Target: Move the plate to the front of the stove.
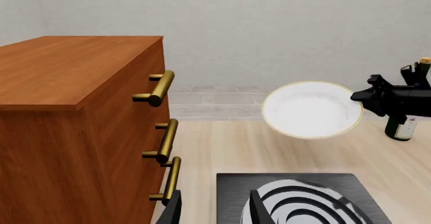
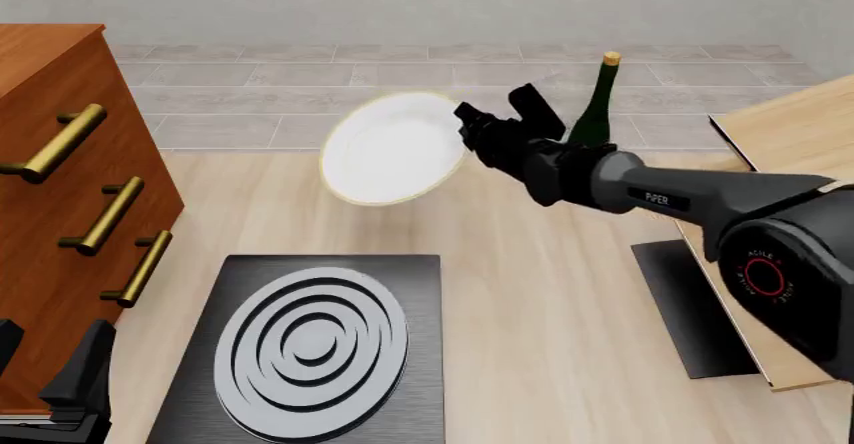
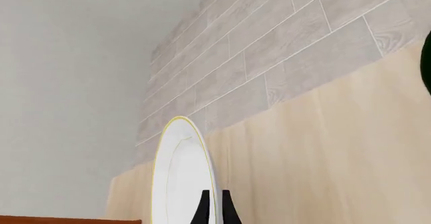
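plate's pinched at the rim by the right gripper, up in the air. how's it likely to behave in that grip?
Probably stiff: the plate keeps its round shape though held only at one edge by the right gripper. The rim pinch sits far off centre, so it may swivel or slip between the fingers. It looks glazed and smooth, likely slippery, and might break if dropped onto the table.

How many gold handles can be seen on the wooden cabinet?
3, all on the cabinet face toward the stove: upper handle, middle handle, lower handle. The top and near side have none.
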You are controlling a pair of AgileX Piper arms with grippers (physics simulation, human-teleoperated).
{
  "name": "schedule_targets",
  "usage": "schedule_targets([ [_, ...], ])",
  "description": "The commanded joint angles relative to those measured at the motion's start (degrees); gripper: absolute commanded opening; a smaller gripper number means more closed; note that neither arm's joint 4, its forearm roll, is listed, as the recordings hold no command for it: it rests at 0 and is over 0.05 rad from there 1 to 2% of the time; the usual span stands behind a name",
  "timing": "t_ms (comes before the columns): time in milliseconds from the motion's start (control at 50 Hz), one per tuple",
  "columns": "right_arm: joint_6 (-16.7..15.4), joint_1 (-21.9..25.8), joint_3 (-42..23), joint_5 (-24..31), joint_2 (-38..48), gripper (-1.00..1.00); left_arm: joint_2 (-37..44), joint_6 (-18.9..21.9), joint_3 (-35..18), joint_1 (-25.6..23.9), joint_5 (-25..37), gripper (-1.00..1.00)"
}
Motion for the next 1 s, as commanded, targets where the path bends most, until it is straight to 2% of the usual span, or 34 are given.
schedule_targets([
  [20, 1.10, 0.03, -4.13, 0.77, 3.85, -1.00, 0.00, -0.01, 0.00, -0.01, 0.00, 1.00],
  [1000, 5.74, -0.41, -10.42, -1.91, 16.44, -1.00, -0.01, 0.00, 0.00, 0.01, 0.00, 1.00],
])
